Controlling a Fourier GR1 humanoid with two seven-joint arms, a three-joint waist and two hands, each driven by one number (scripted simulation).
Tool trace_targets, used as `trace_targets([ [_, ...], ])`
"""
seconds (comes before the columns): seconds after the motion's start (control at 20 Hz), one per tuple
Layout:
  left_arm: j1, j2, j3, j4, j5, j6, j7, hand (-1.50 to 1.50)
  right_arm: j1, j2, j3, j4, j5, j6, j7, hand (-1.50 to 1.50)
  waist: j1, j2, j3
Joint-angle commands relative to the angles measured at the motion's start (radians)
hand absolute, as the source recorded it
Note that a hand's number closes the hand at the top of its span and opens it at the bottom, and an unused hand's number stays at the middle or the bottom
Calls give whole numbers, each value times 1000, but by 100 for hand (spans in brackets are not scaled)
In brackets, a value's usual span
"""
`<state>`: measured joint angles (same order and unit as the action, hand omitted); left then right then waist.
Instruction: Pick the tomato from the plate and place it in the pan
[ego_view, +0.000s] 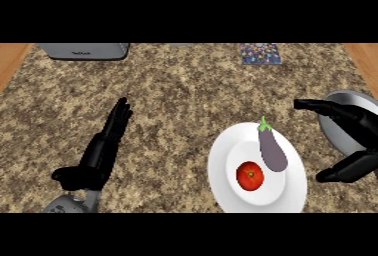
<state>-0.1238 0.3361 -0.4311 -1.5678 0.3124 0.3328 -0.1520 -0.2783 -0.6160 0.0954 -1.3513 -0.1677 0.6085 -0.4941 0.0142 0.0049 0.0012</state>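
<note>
The big speckled brown counter fills the view. A white plate sits on it, toward the right. A grey pan is at the right edge, just beside the plate. A grey toaster stands at the far left corner.

The left hand rests open on the left side, fingers straight. The right hand is over the pan with its fingers spread, holding nothing.

A purple eggplant lies on the plate. The red tomato sits on the plate too, just beside the eggplant. It is to the left of the right hand and not touching it.
</note>
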Motion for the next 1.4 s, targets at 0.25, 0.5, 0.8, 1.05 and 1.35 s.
trace_targets([
  [0.25, 43, -22, 10, -13, -30, 2, -8, 0, -115, -44, 138, -69, 240, 28, 16, -150, -5, -6, -2],
  [0.5, 46, 0, 41, 12, -5, -53, -26, 0, -157, -73, 270, -78, 449, 11, 29, -150, 0, -3, -2],
  [0.8, 37, -37, 40, 24, -35, -46, -44, 0, -162, 14, 444, -102, 680, -63, 90, -150, -2, -4, -1],
  [1.05, 1, -37, 90, 65, -26, -98, -16, 0, -157, 84, 487, -90, 803, -68, 155, -150, -10, -4, -1],
  [1.35, 29, -69, 102, -43, -89, -81, 84, 0, -82, 130, 425, -143, 870, -24, 165, -150, -12, -6, -1],
])
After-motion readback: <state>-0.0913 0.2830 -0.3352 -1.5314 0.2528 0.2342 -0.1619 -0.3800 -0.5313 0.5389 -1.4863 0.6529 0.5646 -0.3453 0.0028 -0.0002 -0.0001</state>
